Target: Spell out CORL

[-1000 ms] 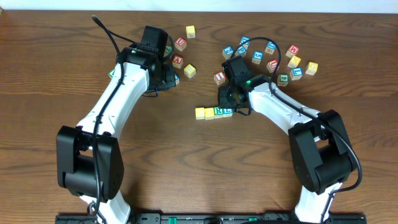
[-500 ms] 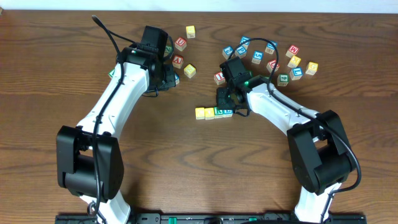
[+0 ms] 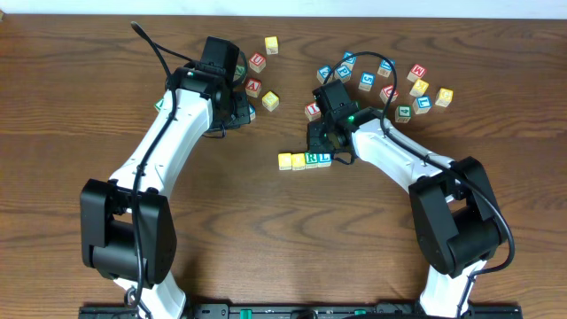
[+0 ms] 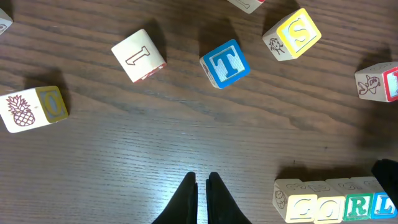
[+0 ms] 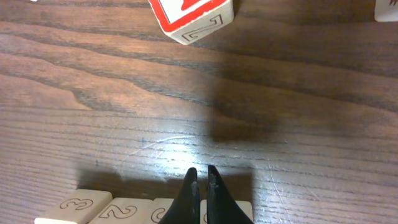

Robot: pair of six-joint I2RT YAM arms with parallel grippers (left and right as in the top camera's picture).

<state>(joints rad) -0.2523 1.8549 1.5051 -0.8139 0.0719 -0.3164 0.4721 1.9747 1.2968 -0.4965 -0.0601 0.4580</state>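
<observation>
CORL cubes [image 3: 305, 159] sit in a touching row mid-tabletop [image 3: 266, 239]. Light, rigid wood; pinch opposite flat faces. Closed and empty: left gripper [image 4: 202, 177], right gripper [image 5: 202, 169], the latter at the row, possibly touching.

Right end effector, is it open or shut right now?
Shut. In the right wrist view the right end effector has its two fingers pressed almost together with nothing between them, over the row of blocks.
</observation>
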